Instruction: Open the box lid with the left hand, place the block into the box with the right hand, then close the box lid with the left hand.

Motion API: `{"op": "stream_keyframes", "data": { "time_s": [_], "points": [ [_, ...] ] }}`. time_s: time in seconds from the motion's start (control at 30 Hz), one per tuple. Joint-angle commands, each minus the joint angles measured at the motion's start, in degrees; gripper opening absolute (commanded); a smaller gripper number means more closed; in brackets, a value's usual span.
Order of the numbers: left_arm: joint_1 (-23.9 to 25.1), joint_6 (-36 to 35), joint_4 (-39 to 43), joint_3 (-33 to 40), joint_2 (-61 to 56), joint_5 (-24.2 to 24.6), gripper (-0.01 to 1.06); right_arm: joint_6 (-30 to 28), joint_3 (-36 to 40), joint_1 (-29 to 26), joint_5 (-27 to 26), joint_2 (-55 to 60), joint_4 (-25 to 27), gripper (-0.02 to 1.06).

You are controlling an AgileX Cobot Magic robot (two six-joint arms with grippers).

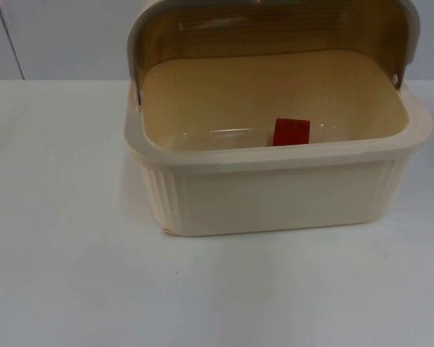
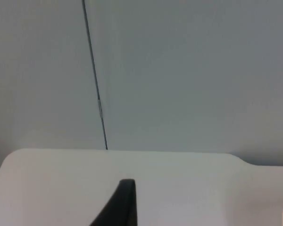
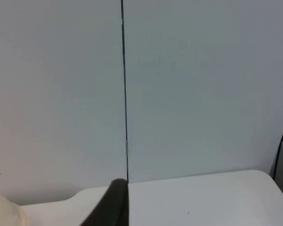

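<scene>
The desk [image 1: 65, 282] is white and smooth. It runs back to a grey wall [image 1: 65, 36] that stands up behind it. A thin dark line [image 3: 124, 94] goes straight up and down the wall, where two wall pieces meet. The desk has a rounded corner [image 2: 9, 157] by the wall.

Top cam close; 2 wrist cams wallward.

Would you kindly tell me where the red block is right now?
In the top view, the red block lies inside the open cream box, on its floor behind the front wall, slightly right of centre.
</scene>
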Motion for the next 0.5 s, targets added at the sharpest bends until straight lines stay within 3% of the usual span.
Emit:
{"op": "stream_keyframes", "data": {
  "time_s": [0.0,0.2,0.33,0.4,0.47],
  "points": [
    [-0.3,1.7,-0.4,-2.5,1.1,0.3,1.05,-0.8,-0.3,0.0,0.1,0.6,0.2,1.05],
    [-4.6,11.4,-2.1,-14.7,7.3,6.7,1.05,-0.7,-0.3,0.0,0.3,2.4,0.4,1.05],
    [-9.6,22.6,-2.8,-23.1,13.6,5.1,1.05,-0.7,-0.3,0.0,0.3,2.4,0.4,1.05],
    [-10.1,24.5,-2.8,-23.7,14.5,4.7,1.05,-0.7,-0.3,0.0,0.3,2.4,0.4,1.05],
    [-12.7,35.4,-1.8,-27.3,18.6,2.3,1.05,-0.7,-0.3,0.0,0.6,2.4,0.4,1.05]
  ]
}}
